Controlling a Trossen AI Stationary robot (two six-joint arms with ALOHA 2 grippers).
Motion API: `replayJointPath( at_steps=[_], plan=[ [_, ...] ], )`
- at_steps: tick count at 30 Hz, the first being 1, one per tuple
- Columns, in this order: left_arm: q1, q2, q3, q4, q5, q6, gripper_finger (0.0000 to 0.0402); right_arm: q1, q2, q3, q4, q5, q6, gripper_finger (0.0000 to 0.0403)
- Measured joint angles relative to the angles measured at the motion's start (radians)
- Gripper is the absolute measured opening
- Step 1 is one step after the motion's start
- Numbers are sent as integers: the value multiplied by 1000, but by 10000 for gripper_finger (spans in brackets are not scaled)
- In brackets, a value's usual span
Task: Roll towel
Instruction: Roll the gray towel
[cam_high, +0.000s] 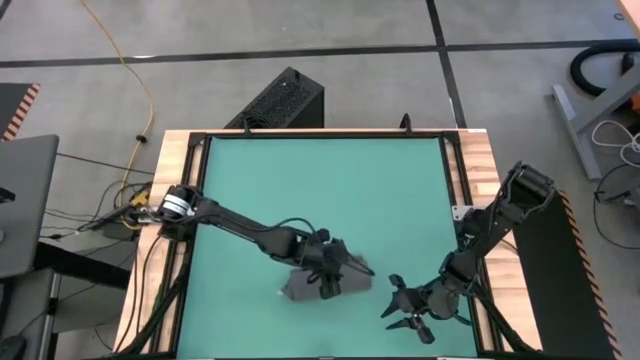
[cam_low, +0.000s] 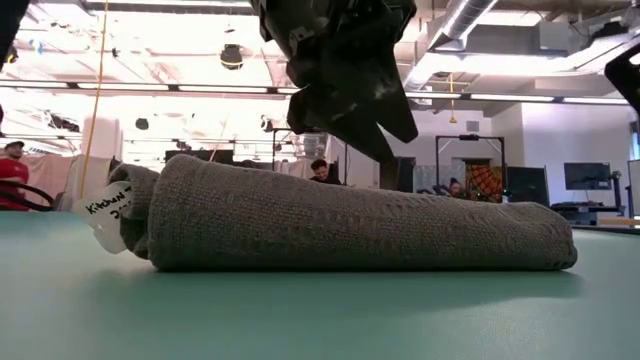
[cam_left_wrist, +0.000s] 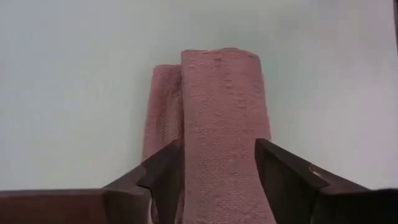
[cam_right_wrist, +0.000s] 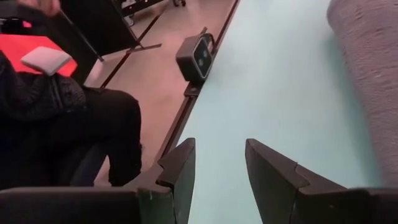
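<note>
The dark grey towel (cam_high: 322, 285) lies rolled up on the green mat (cam_high: 320, 190), near its front edge, resting on its long side (cam_low: 350, 225). A white tag (cam_low: 105, 215) sticks out of one end. My left gripper (cam_left_wrist: 217, 155) hovers open just above the roll (cam_left_wrist: 221, 106), slanting down, one finger to either side of it. The low view shows its fingertips (cam_low: 385, 145) a little above the cloth. My right gripper (cam_high: 400, 305) stands open over the mat, to the right of the towel (cam_right_wrist: 373, 74), with nothing between its fingers (cam_right_wrist: 221, 149).
A small black camera (cam_right_wrist: 198, 56) sits at the mat's front edge. A person (cam_right_wrist: 62, 118) sits just beyond that edge. Black rails (cam_high: 175, 200) frame the mat. The mat's far half (cam_high: 320, 170) is bare.
</note>
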Motion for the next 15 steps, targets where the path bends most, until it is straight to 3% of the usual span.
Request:
replayJointPath(
  at_steps=[7, 15],
  plan=[
    [29, 0, 1, -58, 8, 2, 188, -3, 0, 0, -6, -2, -27, 166],
    [35, 0, -28, -15, 55, 25, 188, -18, 0, 0, -6, -4, -27, 166]
  ],
)
